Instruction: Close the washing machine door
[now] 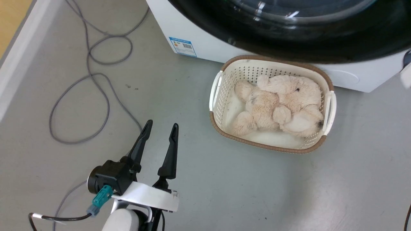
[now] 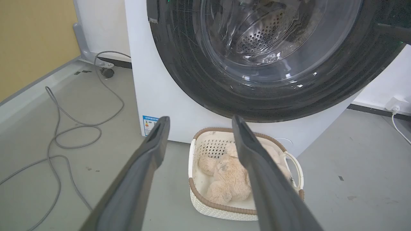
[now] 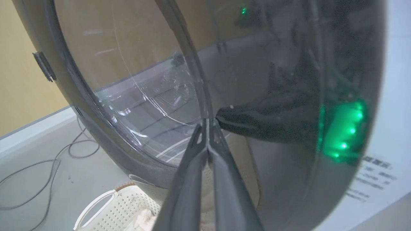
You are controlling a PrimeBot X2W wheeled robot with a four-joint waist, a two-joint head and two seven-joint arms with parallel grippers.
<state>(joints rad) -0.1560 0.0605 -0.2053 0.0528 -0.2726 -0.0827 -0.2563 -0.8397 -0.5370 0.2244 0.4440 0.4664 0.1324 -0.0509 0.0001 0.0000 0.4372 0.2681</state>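
Head view: my left tool (image 1: 162, 124) hangs released and empty over the floor at the lower left. The washing machine door (image 1: 289, 38) spans the top edge, well apart from it.

Left wrist view: the door lies ahead and above my spread fingers, beyond the basket (image 2: 218, 214).

Right wrist view: my right tool (image 3: 208, 123), clenched on nothing, has its tips at the door's dark face. This arm is nearer, so I judge the push runs along its fingers. Whether the door has latched, I cannot tell.

Grey floor (image 1: 240, 192) under washing machine (image 1: 205, 48), laundry basket (image 1: 273, 148), loose cable (image 1: 108, 107).
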